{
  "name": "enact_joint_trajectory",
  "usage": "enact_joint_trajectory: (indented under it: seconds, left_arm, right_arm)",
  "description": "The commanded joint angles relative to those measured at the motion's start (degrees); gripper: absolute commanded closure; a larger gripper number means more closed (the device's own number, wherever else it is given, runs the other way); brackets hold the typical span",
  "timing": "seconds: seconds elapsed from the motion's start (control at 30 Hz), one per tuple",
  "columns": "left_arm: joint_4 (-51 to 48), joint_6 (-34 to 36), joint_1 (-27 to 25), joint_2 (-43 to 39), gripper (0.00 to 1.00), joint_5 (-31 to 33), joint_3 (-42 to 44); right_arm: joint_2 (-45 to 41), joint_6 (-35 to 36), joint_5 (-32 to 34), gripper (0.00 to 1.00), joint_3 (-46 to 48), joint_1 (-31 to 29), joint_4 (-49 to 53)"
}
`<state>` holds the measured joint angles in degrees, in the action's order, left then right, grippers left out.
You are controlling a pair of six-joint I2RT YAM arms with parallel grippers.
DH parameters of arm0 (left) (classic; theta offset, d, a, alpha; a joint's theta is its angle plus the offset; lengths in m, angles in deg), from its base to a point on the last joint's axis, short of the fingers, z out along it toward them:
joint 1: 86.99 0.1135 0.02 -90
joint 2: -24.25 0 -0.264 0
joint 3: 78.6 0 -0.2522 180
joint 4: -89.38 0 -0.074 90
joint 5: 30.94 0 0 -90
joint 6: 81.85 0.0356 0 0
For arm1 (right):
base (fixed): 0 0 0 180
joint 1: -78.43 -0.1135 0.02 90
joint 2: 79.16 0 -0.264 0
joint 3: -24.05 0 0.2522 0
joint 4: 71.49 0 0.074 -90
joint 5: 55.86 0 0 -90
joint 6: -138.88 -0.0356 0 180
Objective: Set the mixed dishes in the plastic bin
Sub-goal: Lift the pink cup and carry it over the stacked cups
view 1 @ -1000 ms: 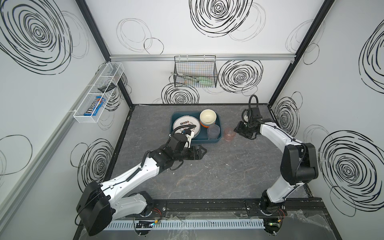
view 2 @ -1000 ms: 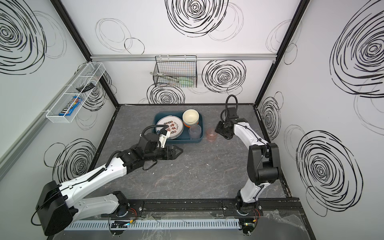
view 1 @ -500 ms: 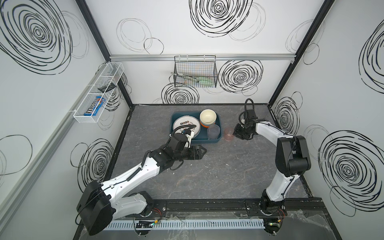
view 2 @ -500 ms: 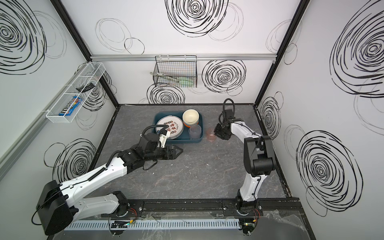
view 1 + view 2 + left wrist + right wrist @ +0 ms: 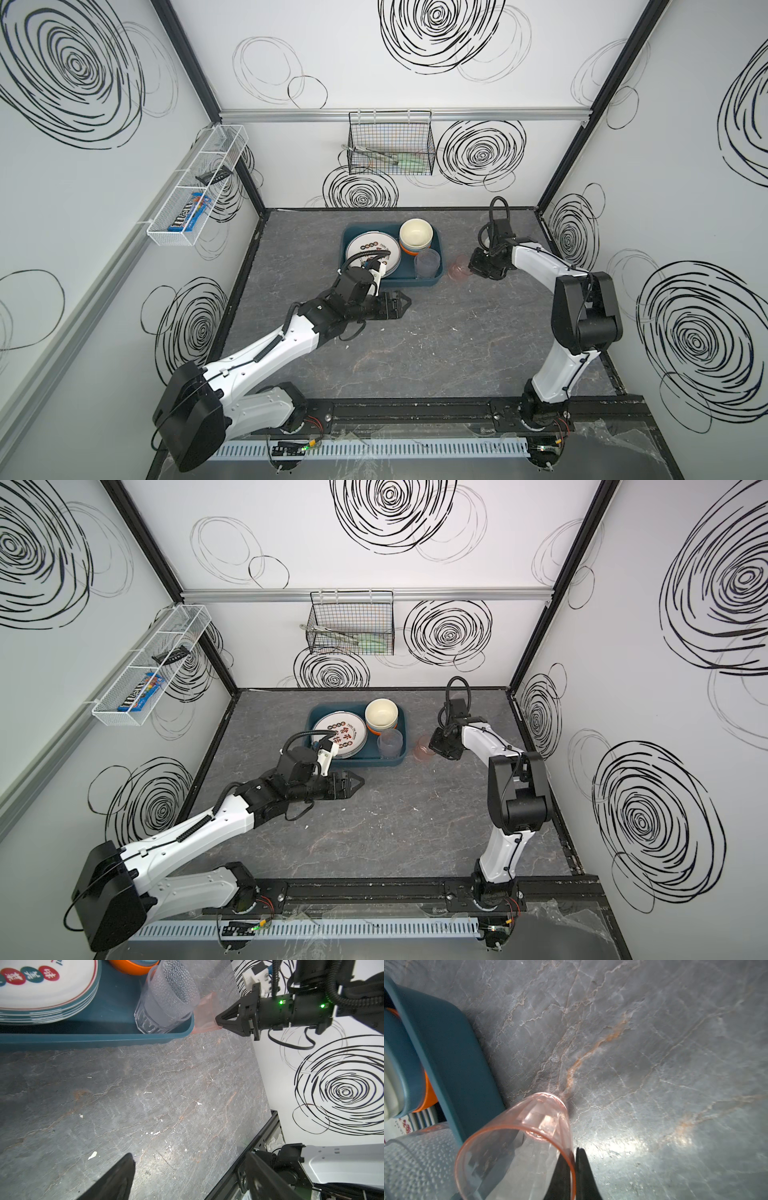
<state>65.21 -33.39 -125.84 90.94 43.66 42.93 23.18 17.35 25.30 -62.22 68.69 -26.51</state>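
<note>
The teal plastic bin (image 5: 409, 282) (image 5: 365, 763) holds a stack of white plates (image 5: 372, 251) (image 5: 340, 735), a cream bowl (image 5: 415, 232) nested on orange and blue ones, and a clear glass (image 5: 427, 264) (image 5: 166, 997). Just outside the bin's right wall, the pink tumbler (image 5: 458, 268) (image 5: 529, 1126) has its base on the table. My right gripper (image 5: 471, 268) (image 5: 574, 1153) is shut on the tumbler's wall at the rim, one finger inside and one outside. In front of the bin my left gripper (image 5: 405, 301) (image 5: 187, 1176) hangs open over bare table, holding nothing.
A black wire basket (image 5: 390, 145) with utensils hangs on the back wall. On the left wall is a white mesh tray (image 5: 195, 187). The grey marbled table (image 5: 436, 353) runs to a black rail at the front, and the bin rim (image 5: 446, 1053) lies close beside the tumbler.
The right gripper has moved down at the pink tumbler and its jaws have closed on the wall. The left arm has stayed where it was.
</note>
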Motion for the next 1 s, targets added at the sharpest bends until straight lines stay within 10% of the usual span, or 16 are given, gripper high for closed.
enact_joint_trajectory:
  seconds: [0.0,0.97]
  left_arm:
    - [2.0,-0.3,1.0,-2.1,0.13,-0.3,0.9]
    - [1.2,-1.2,5.3,-7.5,0.12,-1.3,4.2]
  right_arm:
    - [-4.6,1.3,4.1,0.99,-2.7,-0.2,3.3]
    - [-3.0,5.8,4.1,1.00,-23.4,-12.5,14.9]
